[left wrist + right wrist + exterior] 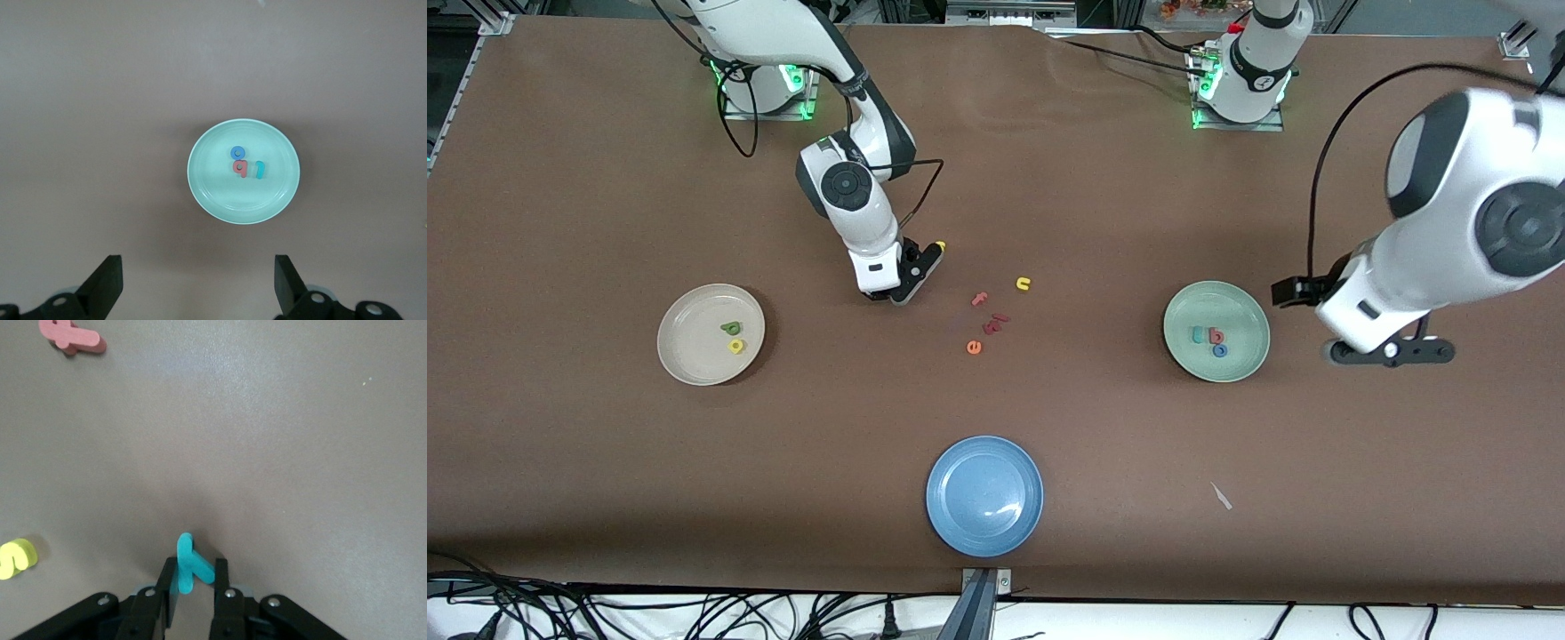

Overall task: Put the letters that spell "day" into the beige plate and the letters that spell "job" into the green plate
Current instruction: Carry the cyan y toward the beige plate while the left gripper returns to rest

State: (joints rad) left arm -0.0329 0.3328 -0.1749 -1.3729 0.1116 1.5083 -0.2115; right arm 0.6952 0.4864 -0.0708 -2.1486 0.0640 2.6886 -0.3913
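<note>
Fingers of the right gripper (190,587) are pinched narrow on the teal y (189,564), low at the bench (560,178) between the beige plate (685,364) and the loose letters mid-bench; fingers of the left gripper (197,283) stand wide with nothing between them, hanging over the bench beside the green plate (1249,351), that arm moving. Largest first: bench, then three plates, the blue plate (984,495) nearest the front camera and bare. Beige plate holds the dark green d (732,328) and yellow a (736,346), close together; green plate holds the teal j (261,169), red b (242,169) and blue o (237,153), clustered. Judgement: "job" is complete, "day" two of three, with the y gripped and left to carry to the beige plate. Leftovers on bench: yellow n (1024,284), reddish f (979,299), orange e (974,348), a yellow piece (17,558) near the right gripper. Only the right wrist view shows the y in the fingers; the front view hides it under the gripper. Left wrist view gives the green plate's letters clearly.
</note>
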